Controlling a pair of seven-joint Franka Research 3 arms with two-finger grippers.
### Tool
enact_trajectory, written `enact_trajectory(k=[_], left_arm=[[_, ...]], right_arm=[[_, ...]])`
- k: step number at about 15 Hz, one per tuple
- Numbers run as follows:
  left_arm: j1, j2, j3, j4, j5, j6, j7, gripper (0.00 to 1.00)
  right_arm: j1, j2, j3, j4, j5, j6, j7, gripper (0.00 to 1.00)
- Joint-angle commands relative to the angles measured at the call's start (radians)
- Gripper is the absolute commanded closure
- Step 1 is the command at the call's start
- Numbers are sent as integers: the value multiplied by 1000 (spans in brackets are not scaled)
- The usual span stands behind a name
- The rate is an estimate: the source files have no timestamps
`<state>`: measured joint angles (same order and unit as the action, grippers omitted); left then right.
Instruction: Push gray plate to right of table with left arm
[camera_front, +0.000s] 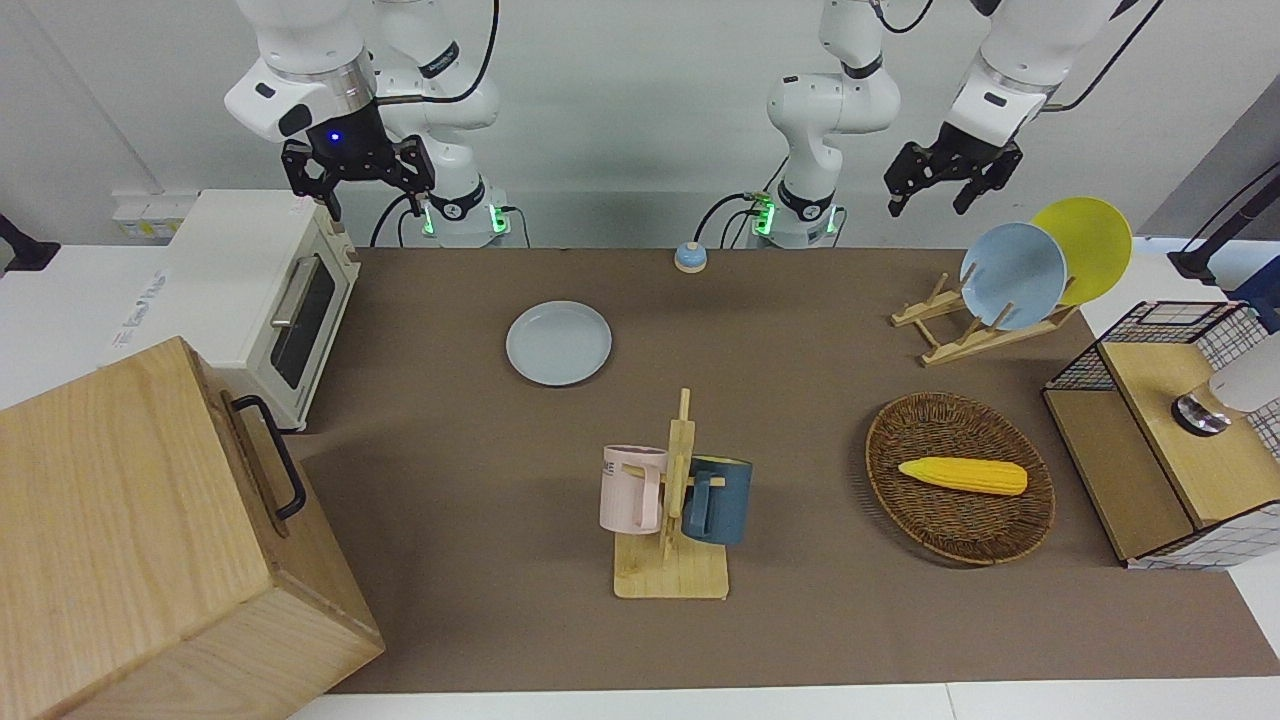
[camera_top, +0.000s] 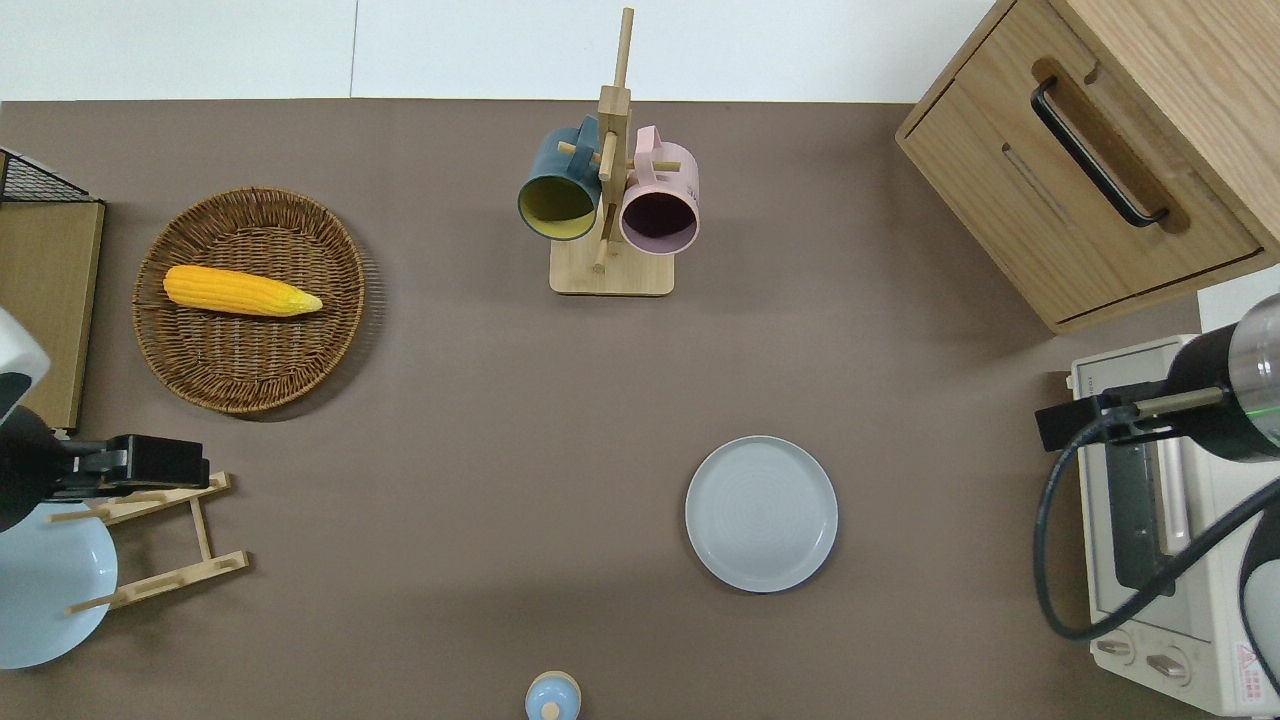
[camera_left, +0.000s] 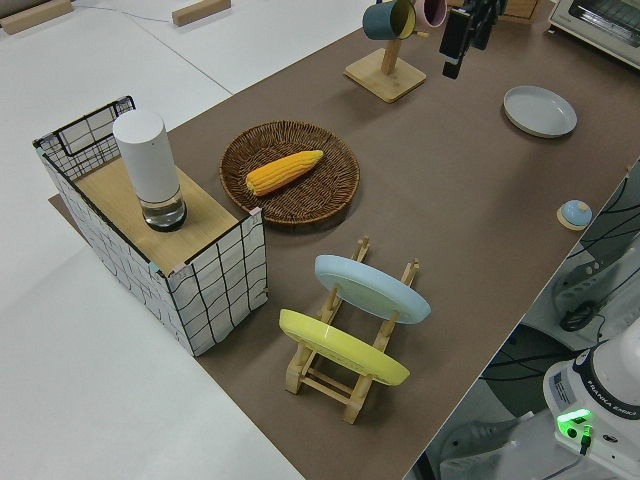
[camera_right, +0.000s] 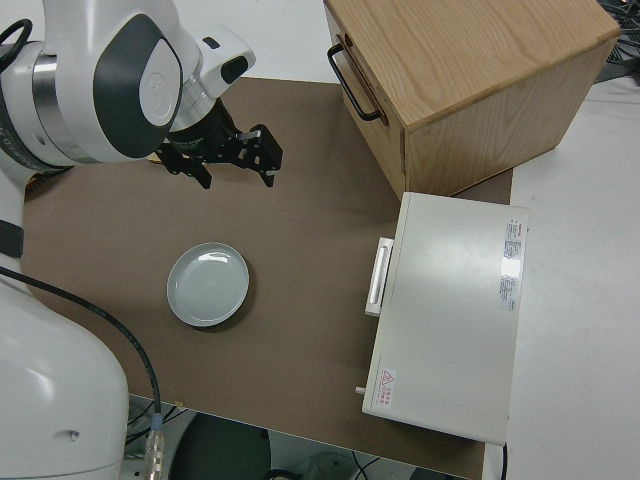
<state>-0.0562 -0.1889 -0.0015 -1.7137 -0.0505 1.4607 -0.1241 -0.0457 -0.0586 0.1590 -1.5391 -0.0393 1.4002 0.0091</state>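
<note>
The gray plate (camera_front: 559, 343) lies flat on the table's brown mat (camera_front: 820, 620), nearer to the robots than the mug rack and toward the right arm's end; it also shows in the overhead view (camera_top: 761, 513), the left side view (camera_left: 540, 110) and the right side view (camera_right: 208, 285). My left gripper (camera_front: 931, 195) is open and empty, raised high over the wooden plate rack (camera_top: 150, 540) at the left arm's end, well apart from the gray plate. It shows in the overhead view (camera_top: 190, 465) too. My right arm is parked, its gripper (camera_front: 358, 192) open.
A mug rack (camera_front: 672, 520) with a pink and a dark blue mug stands mid-table. A wicker basket (camera_front: 905, 500) holds a corn cob (camera_front: 963, 476). The plate rack holds a sky-blue plate (camera_front: 1013, 275) and a yellow plate (camera_front: 1090, 245). A toaster oven (camera_front: 262, 290) and a wooden cabinet (camera_front: 130, 540) stand at the right arm's end.
</note>
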Motion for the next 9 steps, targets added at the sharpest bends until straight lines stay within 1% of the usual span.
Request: enact_trajectory(k=[1,6,9], left_arm=[[6,6,0,36,20,-37,3,2],[1,5,-17,54,21,-26,6,2],[1,5,-15,54,21,-25,1,2]], right_arm=[[-8,-10,5,-4,1,-12,-8,5],[-8,-10,5,-4,1,-12,-8,5],[-8,-10,5,-4,1,-12,-8,5]])
